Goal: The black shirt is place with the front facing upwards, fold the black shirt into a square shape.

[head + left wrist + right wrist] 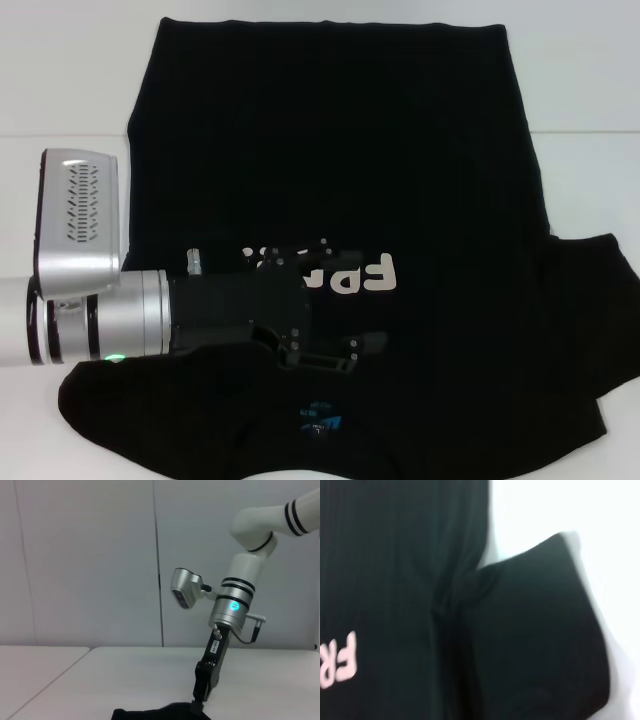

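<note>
The black shirt [330, 130] lies spread on the white table [60, 70], collar toward me. Its pale lettering [365, 272] and blue neck label [320, 420] face up. My left gripper [320, 310] hovers low over the chest, partly covering the lettering, black against the black cloth. My right gripper [200, 702] is out of the head view. The left wrist view shows it pointing down, with its tip at the edge of the shirt [155, 714]. The right wrist view shows a sleeve [540, 635] and part of the lettering [340, 660].
The white table shows around the shirt, and a seam between table panels [50, 133] runs across at the left. The right sleeve [590, 300] spreads toward the right edge. A pale wall [90, 555] stands behind the table.
</note>
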You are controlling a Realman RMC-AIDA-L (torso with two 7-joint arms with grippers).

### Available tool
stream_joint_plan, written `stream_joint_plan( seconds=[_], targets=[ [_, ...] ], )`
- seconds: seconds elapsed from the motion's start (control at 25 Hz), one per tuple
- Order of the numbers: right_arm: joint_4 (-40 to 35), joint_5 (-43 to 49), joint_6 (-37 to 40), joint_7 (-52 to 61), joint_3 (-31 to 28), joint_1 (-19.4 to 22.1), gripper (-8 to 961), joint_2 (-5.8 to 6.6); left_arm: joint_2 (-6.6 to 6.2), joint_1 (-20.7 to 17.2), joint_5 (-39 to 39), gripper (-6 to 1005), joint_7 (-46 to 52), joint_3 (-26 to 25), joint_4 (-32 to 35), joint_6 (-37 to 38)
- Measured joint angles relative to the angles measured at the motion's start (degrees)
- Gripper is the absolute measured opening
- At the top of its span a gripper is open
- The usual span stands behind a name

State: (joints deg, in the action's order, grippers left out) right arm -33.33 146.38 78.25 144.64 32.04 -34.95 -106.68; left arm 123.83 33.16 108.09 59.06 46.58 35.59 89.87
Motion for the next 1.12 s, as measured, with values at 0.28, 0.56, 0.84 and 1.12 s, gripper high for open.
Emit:
stream_joint_plan(
  seconds=[0.28, 0.56, 0.84, 1.12],
  targets=[
    [-2.9, -0.1, -0.1, -3.5, -0.7, 0.5, 1, 0.47, 0.09, -0.3, -1.7, 919, 0.7, 0.0, -0.1, 0.2],
    [-5.3, 0.1, -0.3, -5.0, -0.3, -0.5, 2, 0.88, 0.17, -0.7, -2.6, 920, 1.4, 0.0, -0.3, 0.3],
    [-6.2, 0.2, 0.1, -6.9, -0.1, -1.8, 1, 1.29, 0.26, -0.7, -2.8, 920, 2.2, 0.0, -0.3, 0.4],
    [-6.8, -0.1, 2.0, -8.2, -0.1, -3.9, 1, 1.16, 0.27, -0.6, -3.0, 920, 2.4, 0.0, -0.3, 0.4]
  ],
)
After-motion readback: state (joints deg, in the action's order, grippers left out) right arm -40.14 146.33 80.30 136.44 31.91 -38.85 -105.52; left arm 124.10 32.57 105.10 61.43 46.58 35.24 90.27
